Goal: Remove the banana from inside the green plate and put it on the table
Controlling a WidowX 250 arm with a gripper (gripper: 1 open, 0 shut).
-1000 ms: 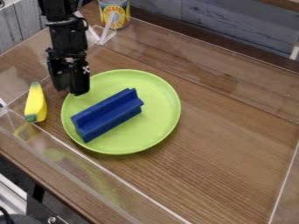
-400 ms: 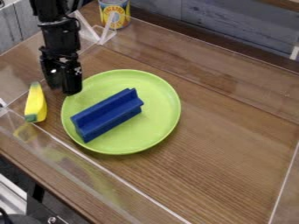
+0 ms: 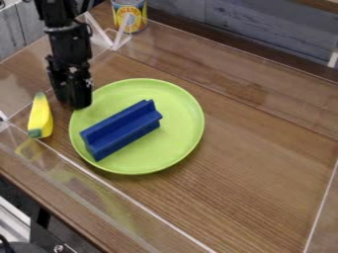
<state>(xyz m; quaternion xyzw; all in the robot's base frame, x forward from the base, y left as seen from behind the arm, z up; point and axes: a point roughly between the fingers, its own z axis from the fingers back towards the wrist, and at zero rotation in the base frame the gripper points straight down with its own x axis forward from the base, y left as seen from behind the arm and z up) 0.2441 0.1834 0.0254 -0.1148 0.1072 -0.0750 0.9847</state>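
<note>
The small yellow banana [image 3: 40, 117] lies on the table [image 3: 271, 119], just left of the green plate [image 3: 188, 140] and outside its rim. A long blue ridged block [image 3: 122, 128] rests inside the plate. My black gripper [image 3: 71, 100] points steeply down between the banana and the plate's left rim, its tips close to the tabletop. Nothing is held in it. The fingers are dark and merge together, so I cannot see how far apart they stand.
A yellow-and-blue can [image 3: 128, 15] stands at the back behind the arm. Clear edge strips run along the table's near-left edge [image 3: 79, 183]. A grey wall lies beyond the far edge.
The gripper has shifted a little to the left, nearer the banana. Banana, plate and blue block have stayed put.
</note>
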